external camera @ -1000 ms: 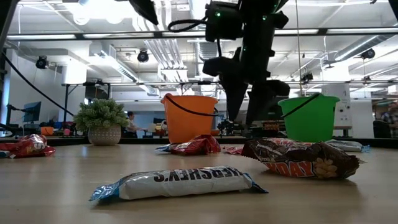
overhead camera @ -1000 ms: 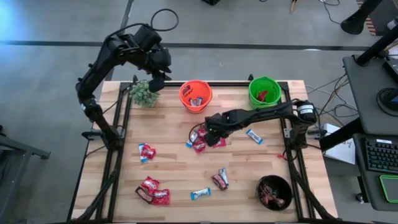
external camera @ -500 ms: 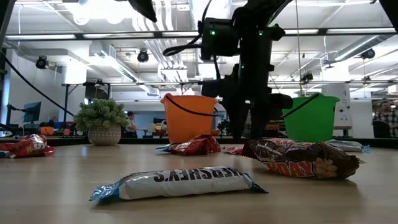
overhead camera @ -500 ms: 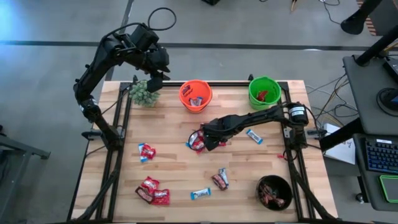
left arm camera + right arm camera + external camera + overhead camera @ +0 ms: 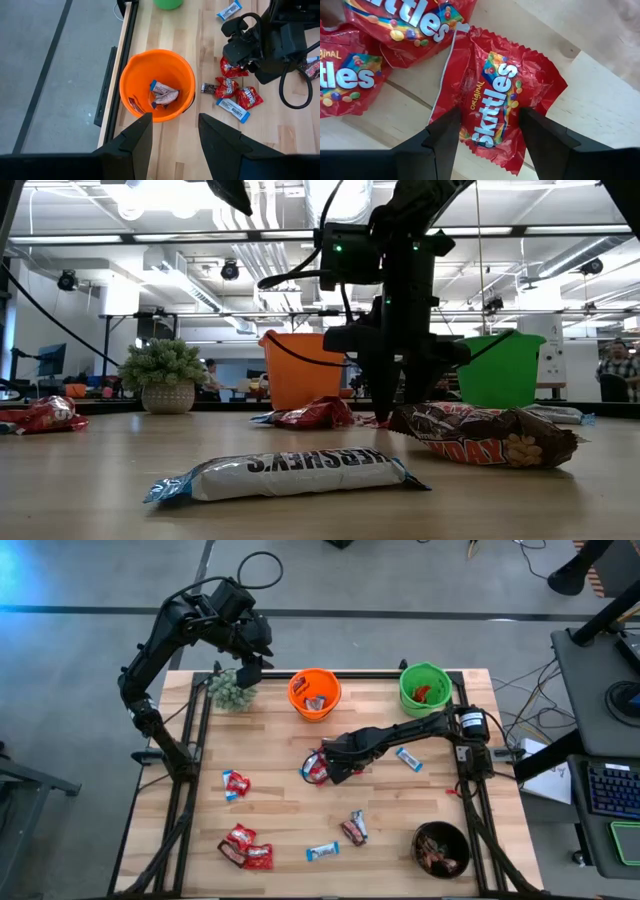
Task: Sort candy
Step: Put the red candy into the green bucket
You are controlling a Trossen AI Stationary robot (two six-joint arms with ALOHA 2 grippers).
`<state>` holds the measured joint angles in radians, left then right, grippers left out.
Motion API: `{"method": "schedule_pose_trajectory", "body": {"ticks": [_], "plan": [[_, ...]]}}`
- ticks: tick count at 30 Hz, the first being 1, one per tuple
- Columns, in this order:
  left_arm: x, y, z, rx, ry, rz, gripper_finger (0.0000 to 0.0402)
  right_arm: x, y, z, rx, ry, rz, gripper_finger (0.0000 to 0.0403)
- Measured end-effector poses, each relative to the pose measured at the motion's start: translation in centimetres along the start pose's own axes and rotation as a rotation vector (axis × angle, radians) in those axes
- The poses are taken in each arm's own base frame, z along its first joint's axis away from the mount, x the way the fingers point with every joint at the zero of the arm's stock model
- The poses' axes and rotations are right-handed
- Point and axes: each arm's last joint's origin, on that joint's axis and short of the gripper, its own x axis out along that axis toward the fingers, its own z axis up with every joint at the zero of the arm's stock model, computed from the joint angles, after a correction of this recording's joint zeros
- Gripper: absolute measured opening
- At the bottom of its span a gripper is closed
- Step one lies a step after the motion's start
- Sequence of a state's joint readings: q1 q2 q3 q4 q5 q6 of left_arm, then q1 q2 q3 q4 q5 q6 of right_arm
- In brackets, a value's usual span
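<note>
One camera looks straight down, one level across the table (image 5: 280, 802); wrist cameras view it closer.

Grey floor (image 5: 90, 660), bright ceiling lights (image 5: 150, 198), perhaps desks behind.

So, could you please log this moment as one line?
right claw: open, straddling red Skittles packet mid-table | left claw: open, empty, high up, left of orange bucket | packet: on table, ungripped

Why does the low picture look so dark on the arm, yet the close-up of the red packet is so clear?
Low view: bright ceiling lights behind turn the right end effector into a silhouette. Right wrist view: even light, so the Skittles packet lettering reads sharply. High view: blue glare in one corner.
</note>
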<state>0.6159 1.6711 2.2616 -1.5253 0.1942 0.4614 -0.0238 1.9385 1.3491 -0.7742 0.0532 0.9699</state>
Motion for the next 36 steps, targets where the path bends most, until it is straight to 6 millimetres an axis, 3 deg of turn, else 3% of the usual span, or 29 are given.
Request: {"method": "schedule_pose_trajectory", "body": {"ticks": [5,16,21,27,36], "plan": [[0.0,0.0,0.0,0.0,-0.002,0.001,0.0142,0.1,-0.1,0.0,0.015,0.001,-0.007,0.0171],[-0.2,0.0,0.0,0.001,-0.006,0.003,0.0142,0.8,-0.7,-0.4,0.027,0.016,-0.036,0.0047],[-0.2,0.0,0.0,0.001,-0.006,0.003,0.0142,0.5,-0.7,-0.4,0.022,0.016,-0.029,0.002],[-0.2,-0.1,0.0,0.001,-0.006,0.003,0.0142,-1.5,-1.0,-0.6,0.013,0.011,0.004,0.0015],[-0.2,-0.1,0.0,0.001,-0.006,0.003,0.0142,-6.7,-2.4,-1.2,-0.045,-0.028,0.046,0.0013]]}}
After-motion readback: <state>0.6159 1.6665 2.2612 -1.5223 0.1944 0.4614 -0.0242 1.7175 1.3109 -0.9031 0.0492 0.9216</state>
